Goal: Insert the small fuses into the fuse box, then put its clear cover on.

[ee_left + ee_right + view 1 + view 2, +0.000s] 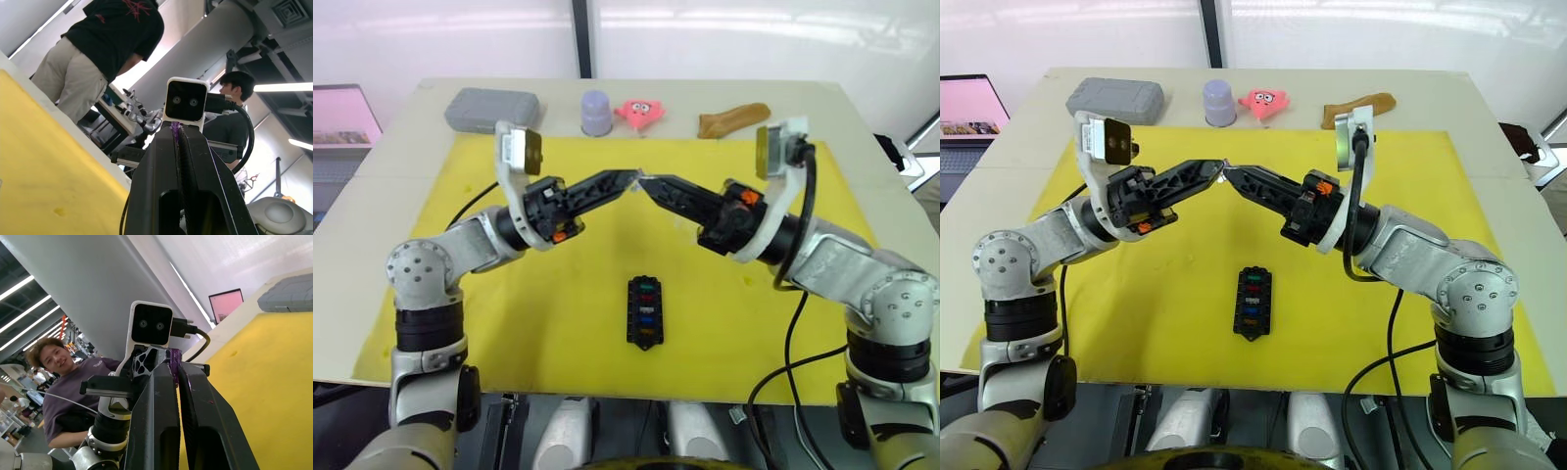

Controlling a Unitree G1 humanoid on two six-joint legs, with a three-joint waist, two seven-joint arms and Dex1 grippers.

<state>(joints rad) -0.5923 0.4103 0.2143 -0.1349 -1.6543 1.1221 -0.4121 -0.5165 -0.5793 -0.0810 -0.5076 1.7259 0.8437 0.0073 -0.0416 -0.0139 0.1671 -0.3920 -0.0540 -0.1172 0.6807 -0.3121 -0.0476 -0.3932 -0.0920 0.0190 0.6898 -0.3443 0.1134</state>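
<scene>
left gripper point(1217, 172) closed on a purple fuse point(174, 128) | right gripper point(1231, 174) closed on the same fuse, tip to tip | fuse box point(1253, 301) on yellow mat point(1156, 294), below and nearer than both tips, five fuses seated
</scene>
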